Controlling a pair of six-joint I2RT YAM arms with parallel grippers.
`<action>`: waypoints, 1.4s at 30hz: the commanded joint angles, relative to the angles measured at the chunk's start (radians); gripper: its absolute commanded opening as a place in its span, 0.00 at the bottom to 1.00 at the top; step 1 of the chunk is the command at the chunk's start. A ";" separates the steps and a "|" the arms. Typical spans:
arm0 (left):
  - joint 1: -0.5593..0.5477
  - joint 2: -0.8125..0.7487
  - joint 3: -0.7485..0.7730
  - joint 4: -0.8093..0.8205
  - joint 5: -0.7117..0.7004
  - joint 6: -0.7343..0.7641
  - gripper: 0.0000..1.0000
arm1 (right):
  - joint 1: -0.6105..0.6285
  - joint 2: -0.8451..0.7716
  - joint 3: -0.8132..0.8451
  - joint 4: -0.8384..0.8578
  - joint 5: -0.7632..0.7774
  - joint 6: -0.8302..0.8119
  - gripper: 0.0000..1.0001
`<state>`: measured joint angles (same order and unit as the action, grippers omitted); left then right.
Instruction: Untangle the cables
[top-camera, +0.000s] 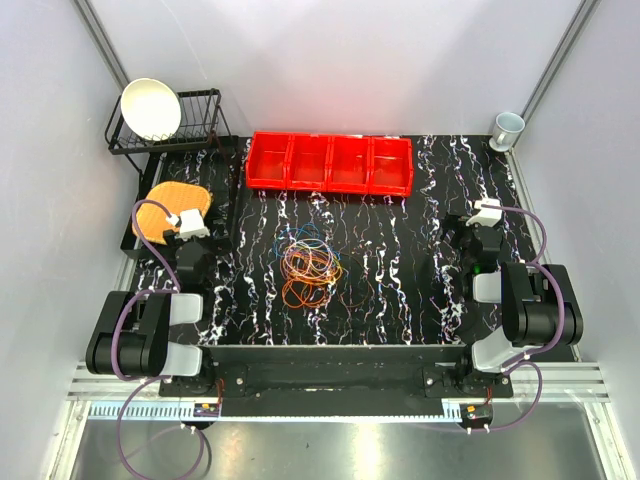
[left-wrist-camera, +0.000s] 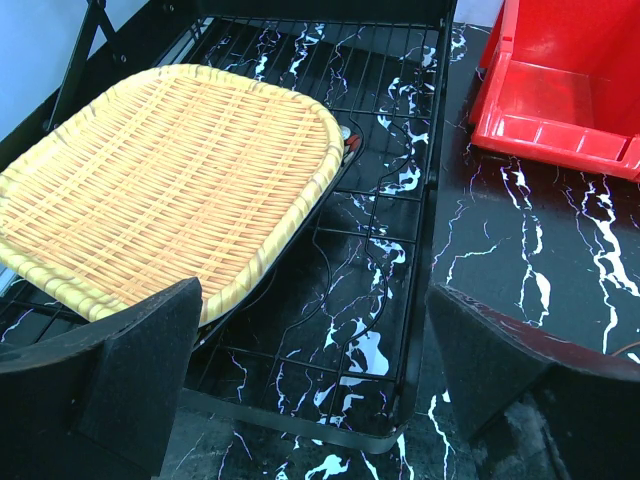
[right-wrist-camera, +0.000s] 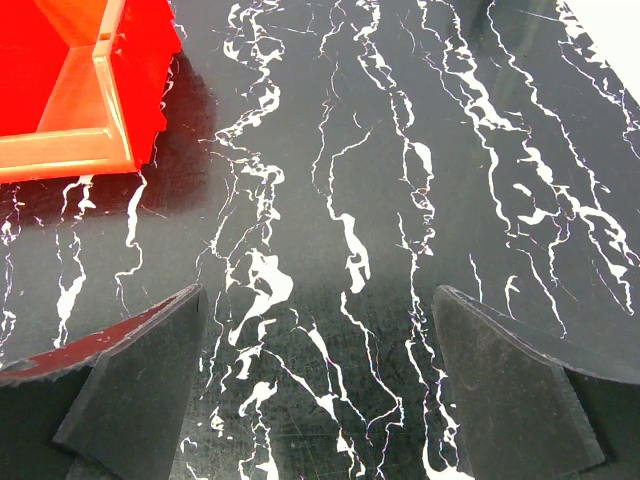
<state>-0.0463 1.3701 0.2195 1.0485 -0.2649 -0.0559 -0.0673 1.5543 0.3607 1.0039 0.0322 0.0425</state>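
The cables (top-camera: 310, 262) lie in one tangled heap near the middle of the black, white-veined surface (top-camera: 400, 290), on the near side of the red bin (top-camera: 330, 163) and apart from it. Orange, yellow, blue and purplish loops overlap each other, with the orange ones spreading out toward the near edge. The heap sits between the two arms, well apart from both.

The left hand (top-camera: 183, 222) hangs over the left side of the surface, its fingers (left-wrist-camera: 130, 370) spread wide with nothing between them. Its wrist view looks onto a woven tray (left-wrist-camera: 170, 180) resting on a flat black wire rack (left-wrist-camera: 400, 250), with a corner of the red bin to the right.

The right hand (top-camera: 482, 222) is over the right side, also spread wide and empty. Its fingers (right-wrist-camera: 510, 370) frame only bare surface, with a corner of the red bin at upper left.

At the far left stands a dish rack (top-camera: 205, 120) holding a white bowl (top-camera: 150, 108). A cup (top-camera: 507, 128) stands in the far right corner.
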 joint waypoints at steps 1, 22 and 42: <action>0.003 0.000 -0.002 0.079 0.012 0.011 0.99 | -0.002 -0.002 0.020 0.039 -0.009 -0.010 1.00; 0.003 0.000 0.000 0.079 0.012 0.011 0.99 | -0.002 -0.002 0.021 0.039 -0.008 -0.012 1.00; -0.255 -0.630 0.483 -1.202 0.003 -0.140 0.99 | -0.002 -0.003 0.021 0.038 -0.009 -0.012 1.00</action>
<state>-0.2081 0.9325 0.6022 0.0925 -0.2420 -0.1368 -0.0673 1.5543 0.3607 1.0039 0.0319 0.0425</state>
